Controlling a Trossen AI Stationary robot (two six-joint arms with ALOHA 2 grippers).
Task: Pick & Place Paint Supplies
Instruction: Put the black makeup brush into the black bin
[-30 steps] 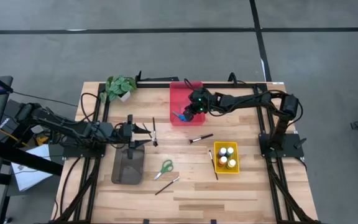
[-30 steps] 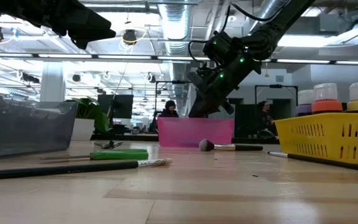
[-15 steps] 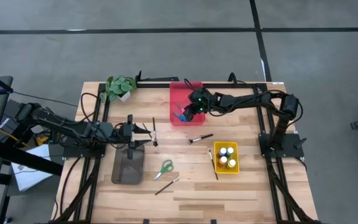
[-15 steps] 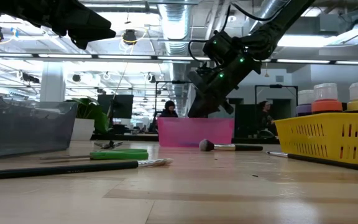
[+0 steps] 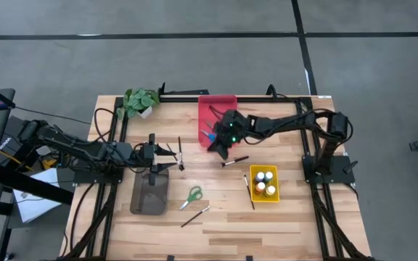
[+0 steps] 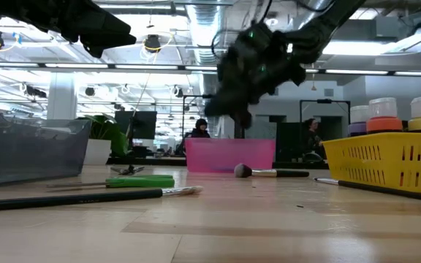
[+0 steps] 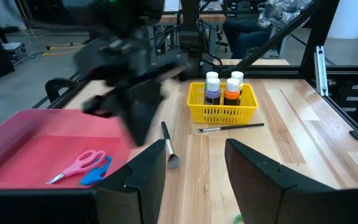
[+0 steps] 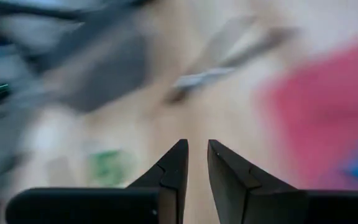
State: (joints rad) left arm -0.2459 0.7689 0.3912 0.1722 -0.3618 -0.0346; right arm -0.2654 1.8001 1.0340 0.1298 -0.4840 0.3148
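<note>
My right gripper hovers over the wood just off the near rim of the red tray. It slants down, its fingers a narrow gap apart with nothing between them. Pink scissors and blue scissors lie flat in that tray. A dark-handled brush lies on the table by the gripper. My left gripper waits open above the table's left half, next to a thin brush. Paint bottles stand in the yellow basket.
Green scissors and a brush lie near the front. Another brush lies left of the basket. A grey tray sits under the left arm. A potted plant stands at the far left.
My right gripper has swung out of the red tray toward the table's near edge and a little left, and turned as it went. The scissors have stayed lying in the tray.
</note>
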